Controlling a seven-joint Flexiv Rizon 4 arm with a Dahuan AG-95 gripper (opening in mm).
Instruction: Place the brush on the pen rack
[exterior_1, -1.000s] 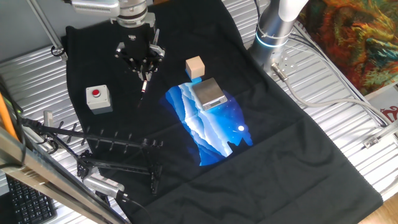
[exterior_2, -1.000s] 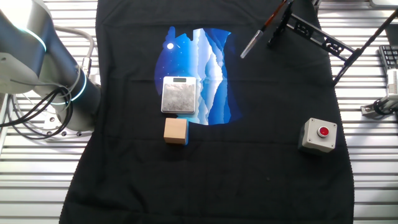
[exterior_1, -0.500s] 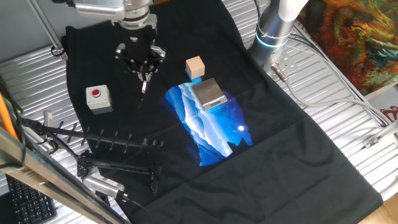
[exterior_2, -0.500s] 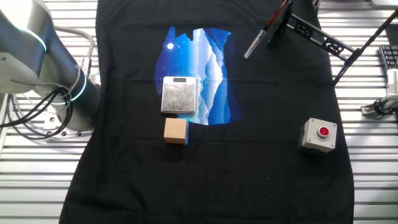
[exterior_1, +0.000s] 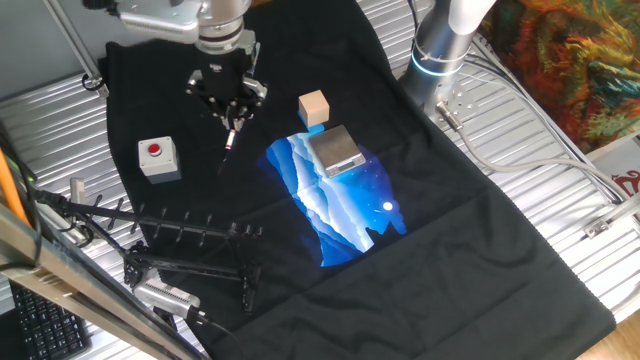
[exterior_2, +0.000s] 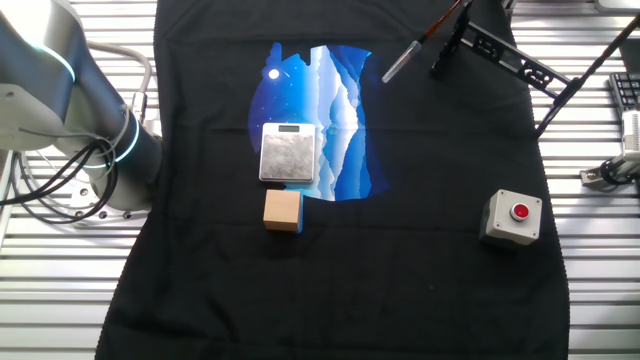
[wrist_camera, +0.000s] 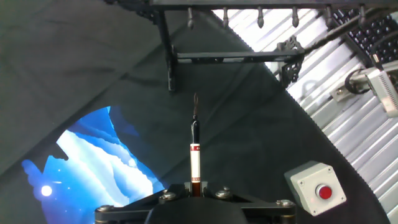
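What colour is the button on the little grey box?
Red. The round button on the small grey box shows best in the hand view.

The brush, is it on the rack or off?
Off: the pincer holds the brush in the air, short of the pen rack.

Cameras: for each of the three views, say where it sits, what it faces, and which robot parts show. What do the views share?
One fixed view: high, beyond the pen rack; shows end effector gripping the brush, plus arm base.
The other fixed view: overhead from the opposite side; arm at left, brush top.
Hand view: on the hand, looking along the brush toward the rack.
Shared: brush, rack, grey button box, blue picture.
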